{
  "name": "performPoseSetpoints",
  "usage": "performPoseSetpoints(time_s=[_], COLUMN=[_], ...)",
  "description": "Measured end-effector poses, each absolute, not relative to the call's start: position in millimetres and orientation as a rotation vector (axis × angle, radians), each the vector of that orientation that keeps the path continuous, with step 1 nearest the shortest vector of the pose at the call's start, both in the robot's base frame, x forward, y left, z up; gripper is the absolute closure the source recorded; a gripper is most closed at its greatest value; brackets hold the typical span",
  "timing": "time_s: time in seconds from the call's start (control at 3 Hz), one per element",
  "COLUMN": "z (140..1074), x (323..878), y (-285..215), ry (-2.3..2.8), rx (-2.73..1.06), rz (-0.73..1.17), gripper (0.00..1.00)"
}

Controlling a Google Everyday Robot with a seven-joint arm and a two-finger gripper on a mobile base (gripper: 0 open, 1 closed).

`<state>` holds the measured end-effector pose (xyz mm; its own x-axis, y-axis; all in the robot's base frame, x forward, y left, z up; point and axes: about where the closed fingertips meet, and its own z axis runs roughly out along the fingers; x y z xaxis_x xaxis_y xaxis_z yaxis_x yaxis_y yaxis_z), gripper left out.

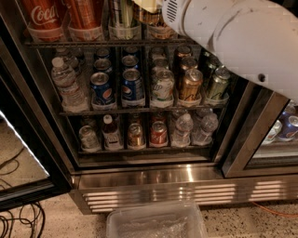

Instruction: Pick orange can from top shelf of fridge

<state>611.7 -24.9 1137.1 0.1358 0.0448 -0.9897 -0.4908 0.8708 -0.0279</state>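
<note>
The fridge [186, 190] stands open in front of me. On its top shelf [70, 43], an amber-gold orange can [158, 27] sits in a clear tray, fourth from the left; only its lower part shows under my arm. My white arm [233, 32] reaches in from the upper right. The gripper [148, 4] is at the top edge of the view, right above the orange can, and only a pale yellowish part of it shows. I cannot tell whether it touches the can.
Left of the orange can stand a Coca-Cola can [42, 16], a red-orange tall can [84, 16] and a pale greenish-silver can [123, 16]. Lower racks hold Pepsi cans [101, 88], bronze cans [190, 86] and water bottles [67, 83]. A clear plastic bin [156, 223] lies on the floor.
</note>
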Motion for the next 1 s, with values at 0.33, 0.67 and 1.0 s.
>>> performPoseSetpoints(time_s=[0.33, 0.67, 1.0], z=[1137.1, 1130.8, 1135.5], x=[611.7, 604.6, 604.6], y=[-24.9, -10.6, -10.6], ry=[1.389, 1.419, 1.419], rx=[-0.389, -0.421, -0.421], rz=[0.402, 0.433, 0.434], gripper=[1.0, 1.0, 1.0])
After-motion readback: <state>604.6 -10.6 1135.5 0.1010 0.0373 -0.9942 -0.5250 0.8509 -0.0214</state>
